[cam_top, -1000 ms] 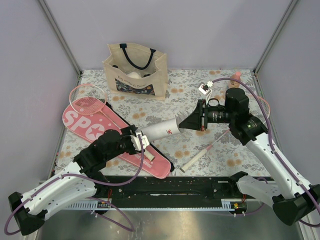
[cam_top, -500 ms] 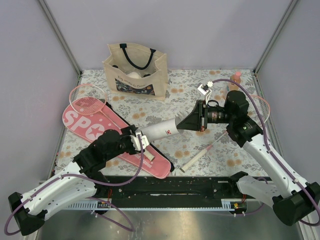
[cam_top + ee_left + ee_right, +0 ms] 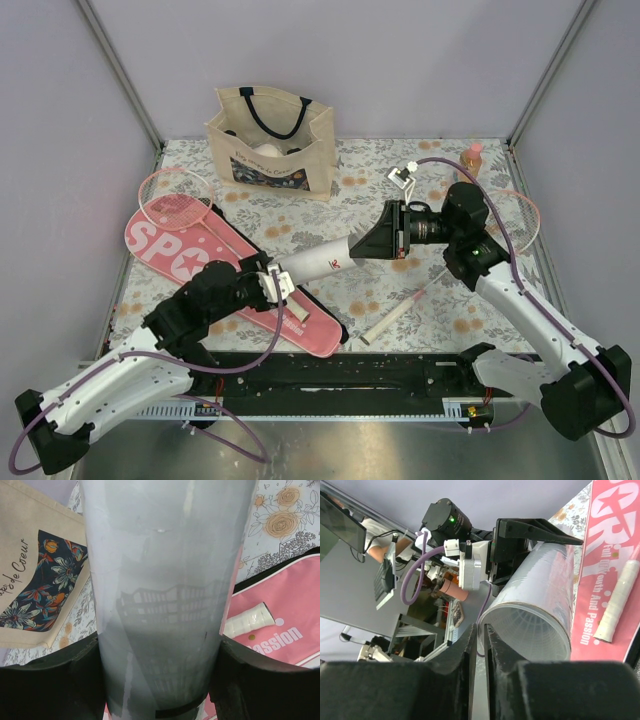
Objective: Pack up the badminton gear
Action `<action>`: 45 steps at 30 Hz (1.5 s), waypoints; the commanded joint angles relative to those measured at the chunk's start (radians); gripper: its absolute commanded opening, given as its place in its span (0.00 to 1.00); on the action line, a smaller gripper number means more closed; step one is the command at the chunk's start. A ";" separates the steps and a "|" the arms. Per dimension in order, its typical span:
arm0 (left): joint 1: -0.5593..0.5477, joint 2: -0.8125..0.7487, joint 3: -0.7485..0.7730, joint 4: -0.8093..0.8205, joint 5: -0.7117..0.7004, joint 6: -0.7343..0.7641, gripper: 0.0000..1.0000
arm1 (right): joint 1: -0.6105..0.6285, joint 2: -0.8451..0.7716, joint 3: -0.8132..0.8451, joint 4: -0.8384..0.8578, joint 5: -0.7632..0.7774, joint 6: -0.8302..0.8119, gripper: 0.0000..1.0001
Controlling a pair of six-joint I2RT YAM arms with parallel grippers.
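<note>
My left gripper (image 3: 272,278) is shut on the near end of the long white tube (image 3: 315,262), which slants up and right above the table. The tube fills the left wrist view (image 3: 165,580) between the black fingers (image 3: 50,680). My right gripper (image 3: 355,246) is shut and empty, its tips at the rim of the tube's open mouth (image 3: 540,605). White shuttlecock feathers (image 3: 535,630) show inside the tube. The pink SPORT case (image 3: 180,245) lies at left. One racket's head (image 3: 178,200) reaches past the edge of the case, and its white handle (image 3: 295,312) lies on the case.
The second racket lies at right, handle (image 3: 390,322) towards me, head (image 3: 520,215) behind my right arm. The beige tote (image 3: 270,140) stands at the back. The orange bottle (image 3: 470,155) stands at the back right corner. Grey walls enclose the table.
My right gripper has moved only slightly left, still at the rim of the tube's open end. The tube and my left gripper have hardly moved.
</note>
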 commanded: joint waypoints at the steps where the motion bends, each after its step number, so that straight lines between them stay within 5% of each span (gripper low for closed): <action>1: -0.010 -0.035 0.023 0.177 0.113 -0.012 0.52 | 0.003 0.019 -0.017 0.124 0.002 0.097 0.25; 8: -0.011 -0.048 0.009 0.179 0.104 -0.024 0.52 | 0.003 0.024 -0.022 0.377 0.062 0.356 0.39; 19: -0.010 -0.046 0.001 0.197 0.073 -0.027 0.52 | 0.001 -0.022 -0.005 0.056 0.223 0.114 0.42; 30: -0.013 0.021 0.073 0.321 0.122 -0.185 0.53 | 0.001 0.068 -0.097 0.299 0.221 0.250 0.44; 37: -0.015 0.084 0.179 0.329 0.131 -0.357 0.55 | 0.001 0.075 -0.152 0.593 0.326 0.494 0.50; 45: -0.013 0.143 0.234 0.363 0.113 -0.481 0.54 | 0.001 0.061 -0.115 0.541 0.427 0.495 0.56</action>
